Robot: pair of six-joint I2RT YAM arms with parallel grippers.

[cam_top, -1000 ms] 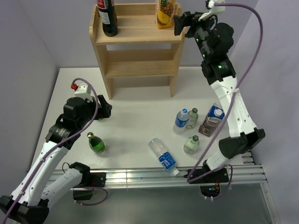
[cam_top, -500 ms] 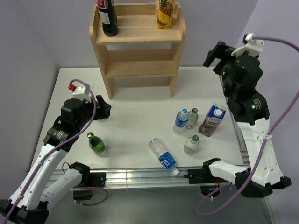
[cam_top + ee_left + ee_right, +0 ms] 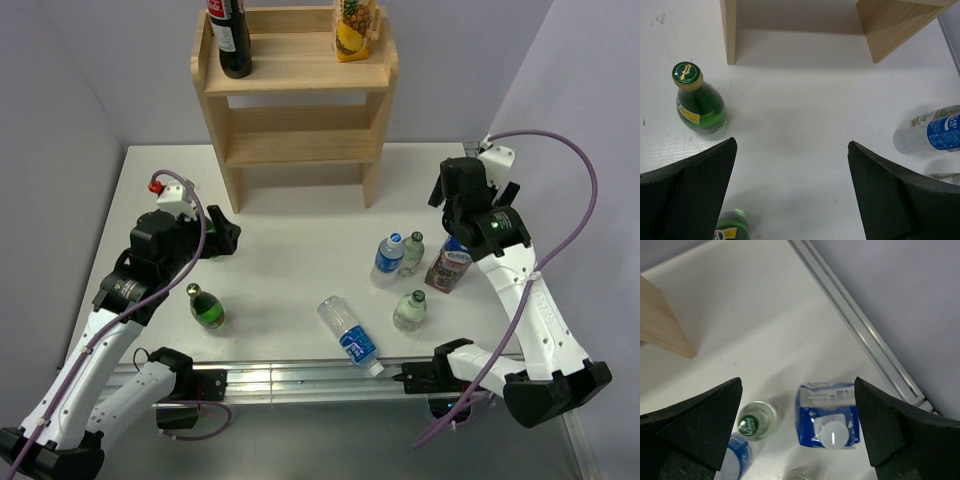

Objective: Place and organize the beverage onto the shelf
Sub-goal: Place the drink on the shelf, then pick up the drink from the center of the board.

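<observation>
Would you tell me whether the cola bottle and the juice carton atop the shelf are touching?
Apart. The top external view shows bare shelf board between the cola bottle and the juice carton.

The top camera sits high at the near edge, looking down and forward over the whole table (image 3: 300,230) to the shelf (image 3: 292,90). The 2 wrist cameras sit close behind their fingers, looking down. The left claw (image 3: 792,144) faces the shelf's feet. The right claw (image 3: 797,381) frames a carton (image 3: 827,420), also in the top view.
</observation>
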